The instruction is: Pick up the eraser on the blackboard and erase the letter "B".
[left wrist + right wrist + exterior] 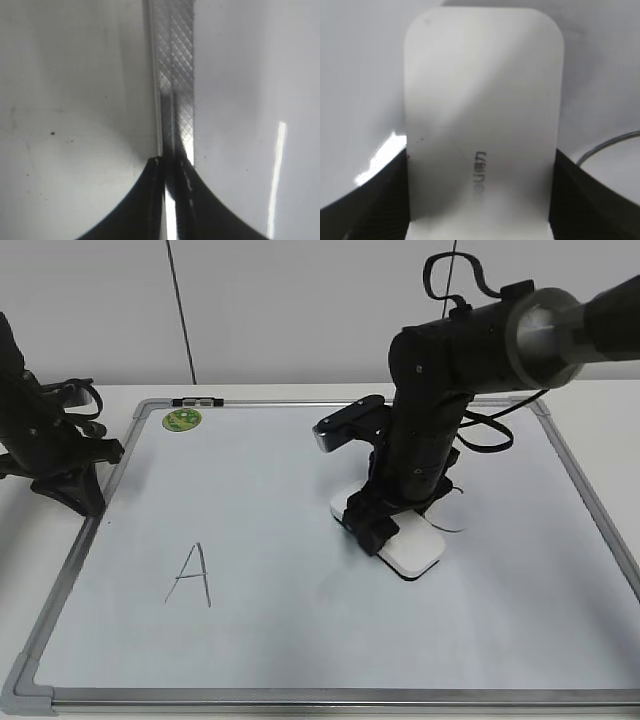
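— So what's the eraser (482,120) like?
— Smooth white plastic, rounded corners, small grey print — lying flat on the glossy blackboard (300,640), right of the letter "A" (192,575).
— And the right gripper (383,522)?
— Pinching the eraser's long sides. The left gripper (170,165) sits pressed together over the board's metal frame.

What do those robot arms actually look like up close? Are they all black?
Mostly, yes. The right arm is chunky matte black with a silver-grey metal collar near its far end, and loose black cables loop off it. The left arm is black too. Each ends in dark fingers.
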Tool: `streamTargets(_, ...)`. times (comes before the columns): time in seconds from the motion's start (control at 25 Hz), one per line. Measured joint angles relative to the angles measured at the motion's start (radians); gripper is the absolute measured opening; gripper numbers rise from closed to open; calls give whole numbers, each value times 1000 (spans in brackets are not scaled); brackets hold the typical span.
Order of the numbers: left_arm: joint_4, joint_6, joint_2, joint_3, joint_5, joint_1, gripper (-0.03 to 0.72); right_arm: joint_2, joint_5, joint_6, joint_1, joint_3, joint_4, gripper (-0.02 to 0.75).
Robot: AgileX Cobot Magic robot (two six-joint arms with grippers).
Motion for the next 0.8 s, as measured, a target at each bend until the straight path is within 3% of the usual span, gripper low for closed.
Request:
streamTargets(0.48,-2,0,0,0,2,0,27,-90,117,2,-12,-83,-42,529)
streamTargets(0.8,-2,0,0,0,2,0,27,-129,178,48,-124,-83,-40,529)
